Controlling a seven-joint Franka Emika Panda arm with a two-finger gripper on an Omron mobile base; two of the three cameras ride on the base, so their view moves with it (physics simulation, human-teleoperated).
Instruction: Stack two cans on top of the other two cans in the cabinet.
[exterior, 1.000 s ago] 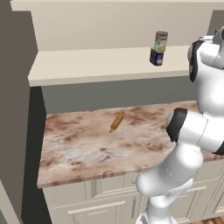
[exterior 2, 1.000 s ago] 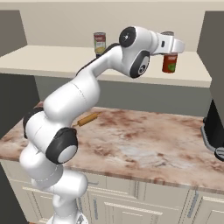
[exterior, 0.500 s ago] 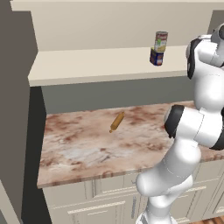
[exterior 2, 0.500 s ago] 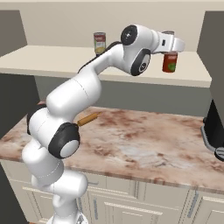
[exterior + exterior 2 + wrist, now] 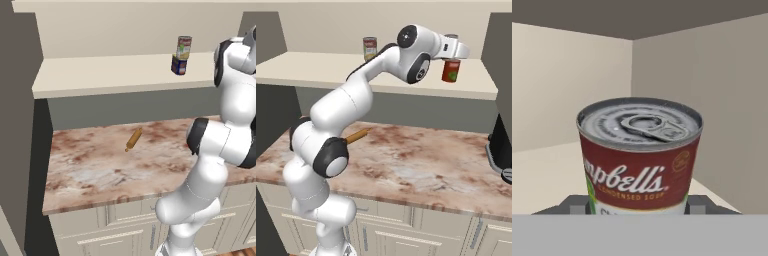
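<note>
A red-and-white can with a silver pull-tab lid (image 5: 640, 160) stands upright between my two fingertips (image 5: 574, 204) in the hand view. My gripper (image 5: 452, 61) is shut on this can (image 5: 451, 71) at the right end of the cabinet's cream shelf (image 5: 316, 70), close to the side wall. Whether the can's base touches the board is hidden. Further left, another red-and-white can (image 5: 183, 47) sits stacked on a short dark blue can (image 5: 178, 65); the stack (image 5: 370, 48) is apart from my gripper. A grey rounded top behind the hand is unclear.
A wooden rolling pin (image 5: 133, 139) lies on the marbled counter (image 5: 100, 170) below the shelf. A dark appliance (image 5: 501, 145) stands at the counter's right end. White drawer fronts run under the counter. The cabinet's side wall (image 5: 722, 110) is close behind the held can.
The arm's elbow and upper links have shifted slightly. The hand and the red-and-white can in it stay almost where they were.
</note>
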